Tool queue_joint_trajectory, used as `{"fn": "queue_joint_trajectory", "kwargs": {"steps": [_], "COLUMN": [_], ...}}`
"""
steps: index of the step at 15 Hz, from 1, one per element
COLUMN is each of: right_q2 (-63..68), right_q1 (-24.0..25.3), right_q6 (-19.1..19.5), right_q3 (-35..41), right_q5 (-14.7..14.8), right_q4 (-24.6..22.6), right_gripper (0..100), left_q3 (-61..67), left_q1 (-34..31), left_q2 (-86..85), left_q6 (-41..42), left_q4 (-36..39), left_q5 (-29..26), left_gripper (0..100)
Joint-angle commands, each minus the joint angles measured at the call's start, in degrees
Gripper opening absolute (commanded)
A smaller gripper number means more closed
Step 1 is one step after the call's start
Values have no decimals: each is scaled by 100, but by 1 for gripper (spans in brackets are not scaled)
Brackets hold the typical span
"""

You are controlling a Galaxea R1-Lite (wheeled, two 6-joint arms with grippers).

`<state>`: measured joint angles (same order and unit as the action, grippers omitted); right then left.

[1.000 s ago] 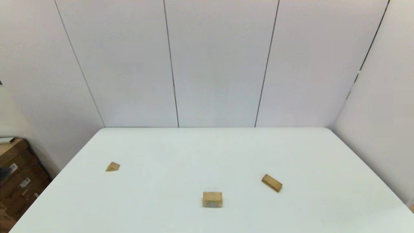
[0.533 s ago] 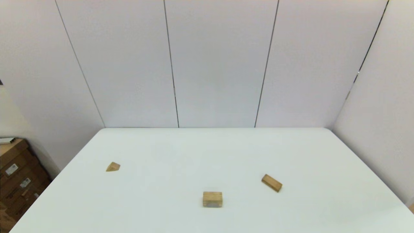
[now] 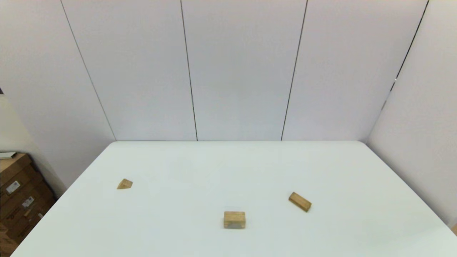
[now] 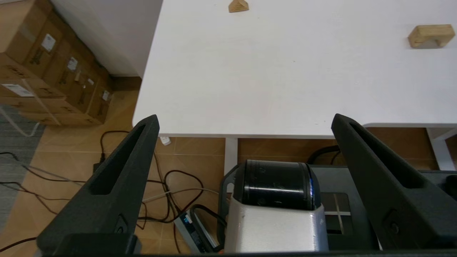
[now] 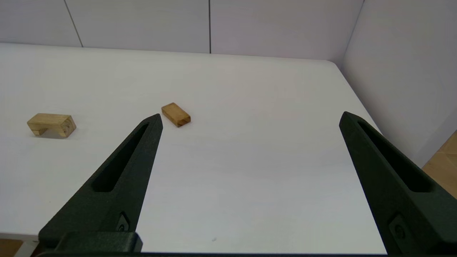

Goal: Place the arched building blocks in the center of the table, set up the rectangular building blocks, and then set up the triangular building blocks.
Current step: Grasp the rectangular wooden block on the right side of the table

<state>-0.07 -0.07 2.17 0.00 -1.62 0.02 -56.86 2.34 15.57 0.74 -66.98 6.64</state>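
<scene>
The big white bench (image 3: 250, 167) holds all three pieces. The chunky light-wood arched block (image 3: 234, 220) sits near the front edge, long axis crosswise, roughly between both arms. The right gripper (image 5: 250, 119), fingers wide apart, looks nearer. The left gripper (image 4: 244, 119), also spread, hangs off the bench's near edge.
</scene>
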Motion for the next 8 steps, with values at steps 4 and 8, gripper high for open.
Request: {"fn": "queue_joint_trajectory", "kwargs": {"steps": [4,8], "right_q2": [-1,-1], "right_q1": [-1,-1], "right_q6": [3,3], "right_q3": [0,0], "right_q5": [-5,-5], "right_q4": [-2,-2], "right_gripper": [100,100], "left_q3": [957,1634], "left_q1": [-234,-234], "left_q2": [-1205,-1557], "left_q6": [14,-13], "left_q4": [44,615], "left_q5": [-14,-5], "left_gripper": [100,100]}}
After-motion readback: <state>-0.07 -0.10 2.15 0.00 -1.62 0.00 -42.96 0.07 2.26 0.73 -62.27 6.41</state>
